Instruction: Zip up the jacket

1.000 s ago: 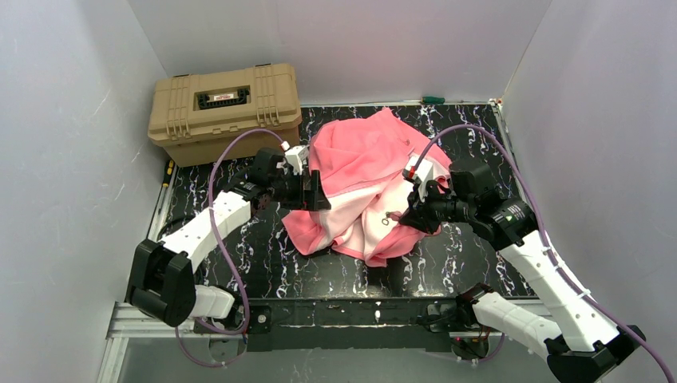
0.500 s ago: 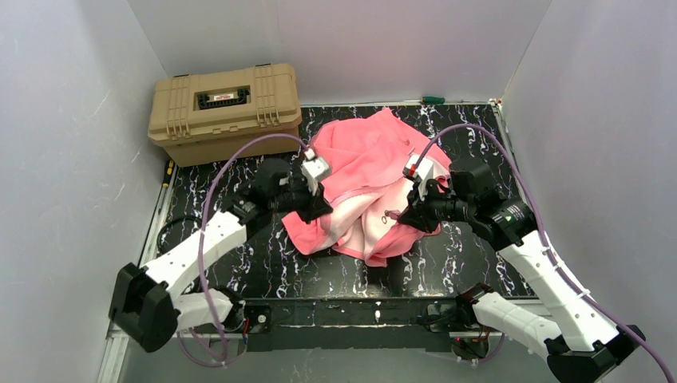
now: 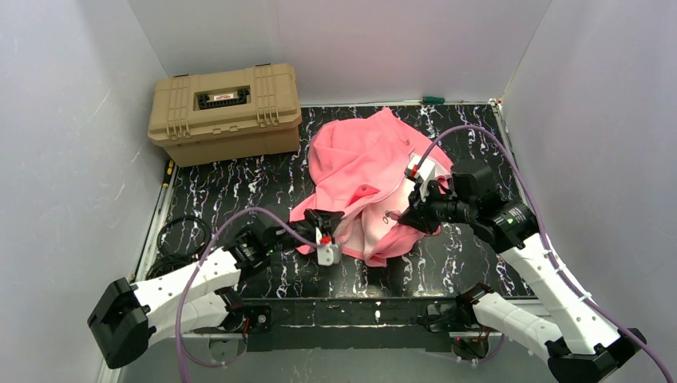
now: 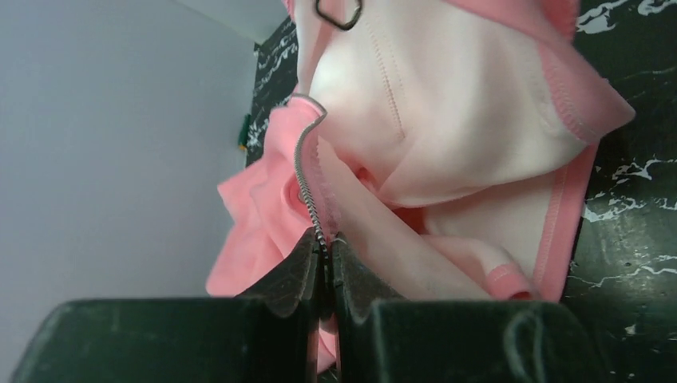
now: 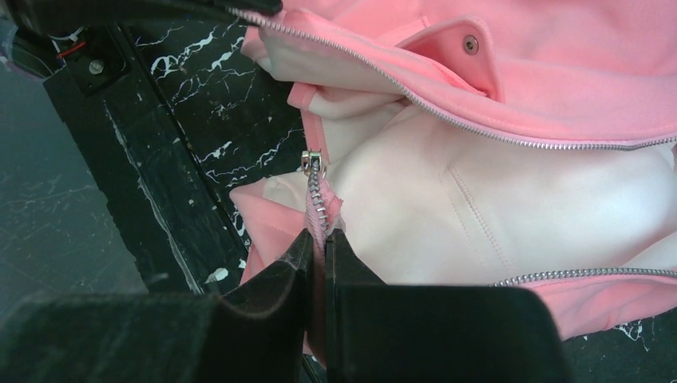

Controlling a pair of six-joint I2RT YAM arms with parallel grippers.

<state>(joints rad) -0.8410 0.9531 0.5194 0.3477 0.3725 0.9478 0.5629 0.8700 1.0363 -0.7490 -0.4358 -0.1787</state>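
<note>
The salmon-pink jacket [image 3: 359,163] lies crumpled and unzipped in the middle of the black marbled table [image 3: 239,187], its pale lining showing at the front. My left gripper [image 3: 322,219] is at the jacket's near-left hem. In the left wrist view it [image 4: 326,244] is shut on the toothed zipper edge [image 4: 306,171] of the jacket [image 4: 463,136]. My right gripper [image 3: 409,216] is at the near-right side. In the right wrist view it [image 5: 319,236] is shut on the other zipper edge [image 5: 317,191], just below a small metal end piece [image 5: 311,159]. A dark pull ring [image 4: 338,11] hangs above.
A tan hard case [image 3: 225,110] stands at the back left. A coil of black cable [image 3: 180,236] lies by the table's left edge. A small green object [image 3: 433,99] rests at the back wall. White walls enclose three sides.
My left arm rose and moved from the jacket's left edge a little to the right and toward the front, and its gripper went from open to shut on the zipper edge. The right arm held still.
</note>
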